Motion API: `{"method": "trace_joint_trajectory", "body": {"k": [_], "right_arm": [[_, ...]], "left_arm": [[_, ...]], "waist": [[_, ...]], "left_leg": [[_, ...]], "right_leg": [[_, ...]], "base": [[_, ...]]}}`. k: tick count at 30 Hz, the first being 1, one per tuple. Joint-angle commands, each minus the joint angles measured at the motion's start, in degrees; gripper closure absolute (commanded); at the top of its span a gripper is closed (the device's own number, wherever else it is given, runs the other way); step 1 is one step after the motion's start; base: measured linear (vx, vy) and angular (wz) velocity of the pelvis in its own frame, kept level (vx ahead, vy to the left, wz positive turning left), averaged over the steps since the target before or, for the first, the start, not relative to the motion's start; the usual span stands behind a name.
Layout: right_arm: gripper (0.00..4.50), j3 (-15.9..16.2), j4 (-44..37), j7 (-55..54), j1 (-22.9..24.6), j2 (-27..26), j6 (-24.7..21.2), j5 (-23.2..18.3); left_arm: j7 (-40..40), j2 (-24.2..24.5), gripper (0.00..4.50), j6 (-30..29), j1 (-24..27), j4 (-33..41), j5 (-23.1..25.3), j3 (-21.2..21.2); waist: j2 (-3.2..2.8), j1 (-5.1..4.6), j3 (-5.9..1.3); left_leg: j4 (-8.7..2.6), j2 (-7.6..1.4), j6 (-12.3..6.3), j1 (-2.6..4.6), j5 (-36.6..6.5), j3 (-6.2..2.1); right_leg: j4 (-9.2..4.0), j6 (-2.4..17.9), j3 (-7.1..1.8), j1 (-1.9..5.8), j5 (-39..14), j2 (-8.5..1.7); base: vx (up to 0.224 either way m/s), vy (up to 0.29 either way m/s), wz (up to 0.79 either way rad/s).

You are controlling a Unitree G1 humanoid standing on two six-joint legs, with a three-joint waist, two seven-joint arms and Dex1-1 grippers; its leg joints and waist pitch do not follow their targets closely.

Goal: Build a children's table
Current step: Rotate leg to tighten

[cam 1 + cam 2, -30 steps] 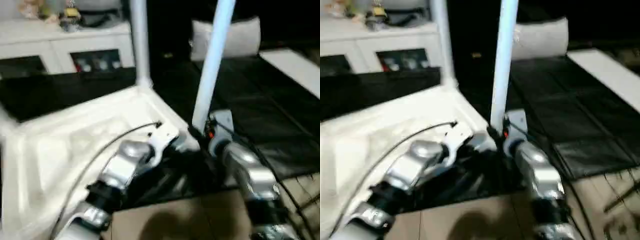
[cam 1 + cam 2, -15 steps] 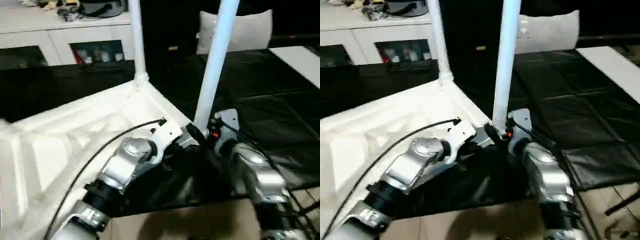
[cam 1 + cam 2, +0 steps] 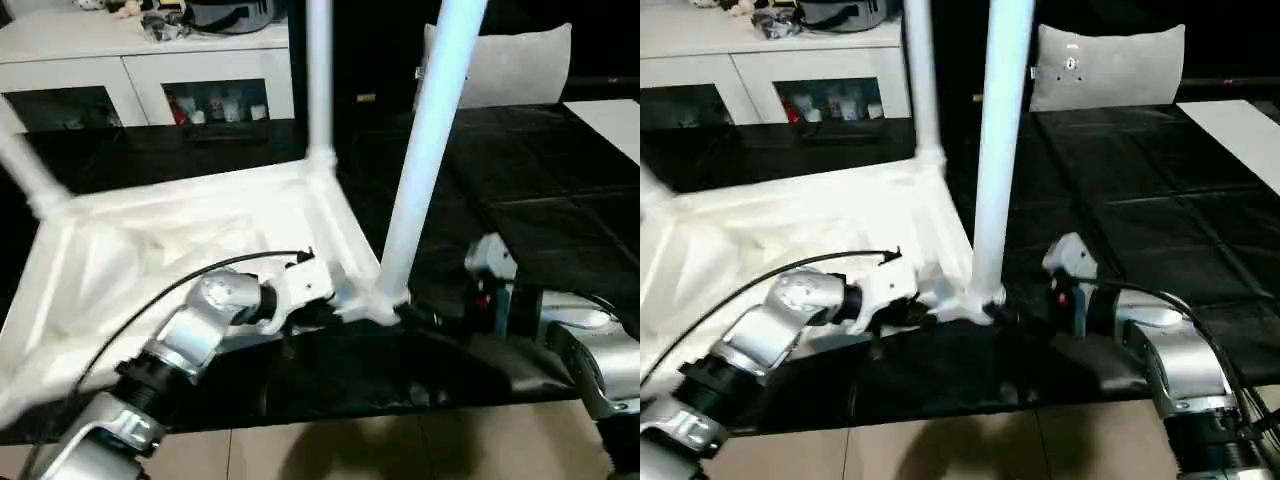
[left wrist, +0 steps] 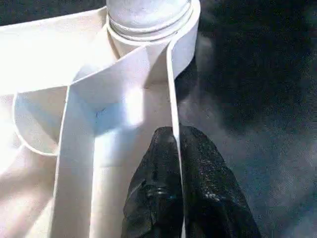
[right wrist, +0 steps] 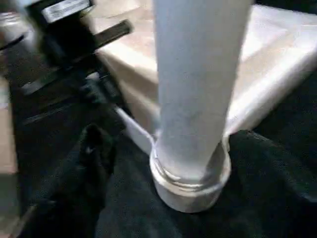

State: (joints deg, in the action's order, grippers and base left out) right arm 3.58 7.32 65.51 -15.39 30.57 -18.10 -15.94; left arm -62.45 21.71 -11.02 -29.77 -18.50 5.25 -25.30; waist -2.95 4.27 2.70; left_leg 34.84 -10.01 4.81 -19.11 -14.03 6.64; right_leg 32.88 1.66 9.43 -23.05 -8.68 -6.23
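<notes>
The children's table lies upside down on black mats, its white ribbed tabletop [image 3: 170, 240] facing up. Three white legs stand in corner sockets: the near right leg [image 3: 430, 150], the far right leg [image 3: 320, 80] and a left leg [image 3: 30, 170]. My left gripper [image 4: 176, 144] is shut on the tabletop's thin rim, just short of the near right corner socket [image 4: 148, 20]. My right gripper [image 3: 415, 316] is open at the base of the near right leg [image 5: 193, 99]. One of its fingers [image 5: 94, 148] stands off to the side, not touching the leg.
A white cabinet [image 3: 150, 80] with glass doors lines the back. A grey pillow [image 3: 510, 65] leans at the back right. Black mats [image 3: 520, 170] cover the work table to the right, with a white board [image 3: 610, 115] at their edge. Tan floor [image 3: 330, 450] lies nearest me.
My right gripper has opened, let go of the near right leg's base and drawn back to the right. The left gripper keeps its hold on the rim. The head view has shifted.
</notes>
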Motion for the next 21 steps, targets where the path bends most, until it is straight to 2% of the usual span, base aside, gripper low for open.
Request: {"method": "trace_joint_trajectory", "body": {"k": [1, 2, 3, 5, 6, 7, 13, 16, 18, 19, 21], "right_arm": [[0.92, 1.49, 0.28, 2.94, -0.83, 1.48, -0.08, -0.64], [0.92, 2.01, 0.48, 4.32, -1.09, 1.93, 0.08, -0.74], [1.05, 2.01, 0.48, 4.32, -1.09, 1.93, 0.08, -0.74], [1.19, 3.00, 1.16, 7.15, -1.60, 2.65, 0.39, -1.15], [1.19, 3.00, 1.16, 7.15, -1.60, 2.65, 0.39, -1.15], [1.37, 4.07, 1.69, 9.47, -2.00, 2.97, 0.76, -1.19], [1.87, 6.10, 1.58, 12.72, -2.39, 2.77, -0.26, -2.10], [2.02, 6.63, 1.22, 13.40, -2.24, 2.72, -0.79, -2.38], [2.22, 6.94, 1.02, 13.77, -2.16, 2.70, -1.11, -2.51], [2.29, 7.18, 0.95, 14.12, -1.94, 2.55, -1.36, -2.64], [2.41, 7.22, 0.97, 14.40, -1.72, 2.45, -1.47, -2.74]], "left_arm": [[-5.38, 1.72, 4.50, 2.55, 0.78, -0.84, 1.41, -4.77], [-6.98, 2.30, 4.50, 3.53, 0.91, -0.56, 1.01, -5.13], [-6.98, 2.30, 4.50, 3.53, 0.91, -0.56, 1.01, -5.13], [-9.94, 3.41, 4.50, 5.33, 0.85, -0.24, 0.59, -5.94], [-9.94, 3.41, 4.50, 5.33, 0.85, -0.24, 0.59, -5.94], [-12.67, 4.30, 4.50, 6.93, 0.68, 0.08, 0.28, -6.66], [-14.94, 4.55, 4.50, 9.56, -0.27, -0.80, 0.24, -7.25], [-14.99, 4.39, 4.50, 9.89, -0.58, -1.20, 0.40, -7.33], [-15.04, 4.25, 4.50, 10.08, -0.76, -1.50, 0.46, -7.33], [-15.19, 4.05, 4.50, 10.38, -0.91, -1.97, 0.44, -7.27], [-15.37, 3.96, 4.50, 10.67, -0.88, -2.24, 0.44, -7.23]], "waist": [[1.10, 0.29, -3.56], [1.21, 0.42, -3.54], [1.07, 0.80, -3.63], [1.47, 1.05, -3.60], [1.31, 1.19, -3.59], [1.39, 1.29, -3.60], [1.36, 1.67, -3.57], [1.35, 2.10, -3.69], [1.42, 2.16, -3.75], [1.19, 2.22, -3.80], [1.29, 2.22, -3.78]], "left_leg": [[-4.30, -2.66, -6.78, -1.46, -4.37, 0.30], [-4.30, -2.67, -6.81, -1.48, -4.15, 0.31], [-4.28, -2.76, -6.88, -1.38, -3.75, 0.40], [-4.28, -2.79, -6.98, -1.43, -3.11, 0.48], [-4.30, -2.86, -6.94, -1.41, -3.15, 0.45], [-4.28, -2.89, -6.82, -1.32, -3.34, 0.50], [-4.38, -2.93, -6.07, -1.16, -4.29, 0.65], [-4.33, -3.02, -5.76, -1.05, -3.39, 0.70], [-4.31, -2.99, -5.71, -1.21, -2.78, 0.69], [-4.26, -2.97, -5.69, -1.18, -2.58, 0.67], [-4.24, -2.89, -5.74, -1.17, -2.46, 0.75]], "right_leg": [[-4.07, 7.26, -3.81, 4.10, -19.49, -3.34], [-3.98, 7.43, -3.82, 4.12, -19.32, -3.36], [-3.88, 7.74, -3.94, 4.07, -18.88, -3.41], [-3.67, 8.26, -3.99, 4.07, -18.31, -3.41], [-3.61, 8.38, -4.01, 4.07, -18.48, -3.46], [-3.64, 8.34, -4.01, 4.01, -18.80, -3.49], [-3.75, 8.14, -4.13, 3.94, -19.62, -3.40], [-3.53, 8.28, -4.28, 3.87, -18.87, -3.45], [-3.41, 8.38, -4.28, 4.01, -18.06, -3.42], [-3.34, 8.46, -4.28, 3.98, -17.74, -3.43], [-3.39, 8.50, -4.26, 3.98, -17.48, -3.34]], "base": [[0.000, 0.000, 0.00], [0.000, 0.000, 0.00], [0.000, 0.000, 0.00], [0.000, 0.000, 0.00], [0.000, 0.000, 0.00], [0.000, 0.000, 0.00], [0.000, 0.000, 0.00], [0.000, 0.000, 0.00], [0.000, 0.000, 0.00], [0.000, 0.000, 0.00], [0.000, 0.000, 0.00]]}}
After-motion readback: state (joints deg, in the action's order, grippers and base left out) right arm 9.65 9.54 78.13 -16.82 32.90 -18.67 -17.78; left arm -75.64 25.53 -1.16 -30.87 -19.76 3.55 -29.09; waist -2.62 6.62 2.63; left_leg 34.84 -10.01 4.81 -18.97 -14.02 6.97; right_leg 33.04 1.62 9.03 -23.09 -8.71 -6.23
